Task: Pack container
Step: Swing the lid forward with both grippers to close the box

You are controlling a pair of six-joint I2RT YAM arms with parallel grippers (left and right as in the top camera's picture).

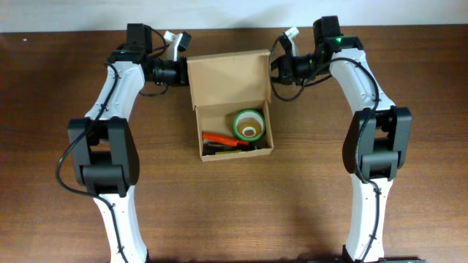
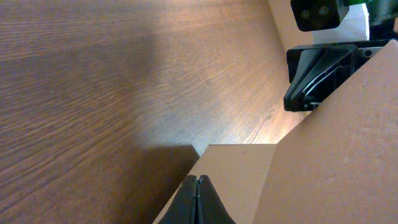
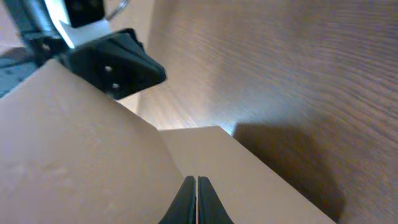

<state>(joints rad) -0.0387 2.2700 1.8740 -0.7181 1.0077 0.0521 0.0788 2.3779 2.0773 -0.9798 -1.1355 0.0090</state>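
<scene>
The container (image 1: 228,77) is a brown cardboard box in the middle of the table, with its flap lid standing open at the back. Inside lie a green tape roll (image 1: 248,125), an orange tool (image 1: 216,137) and some dark items. My left gripper (image 1: 184,71) is shut, and its tips are behind the lid's left side. My right gripper (image 1: 273,69) is shut, and its tips are behind the lid's right side. In the wrist views the shut fingertips of the left gripper (image 2: 198,179) and the right gripper (image 3: 196,180) lie over the cardboard, with nothing clearly between them.
The wooden table (image 1: 409,183) surrounds the box. Both arm bases stand at the front edge. Each wrist view shows the opposite gripper beyond the lid: the right gripper in the left wrist view (image 2: 317,74), the left gripper in the right wrist view (image 3: 112,65).
</scene>
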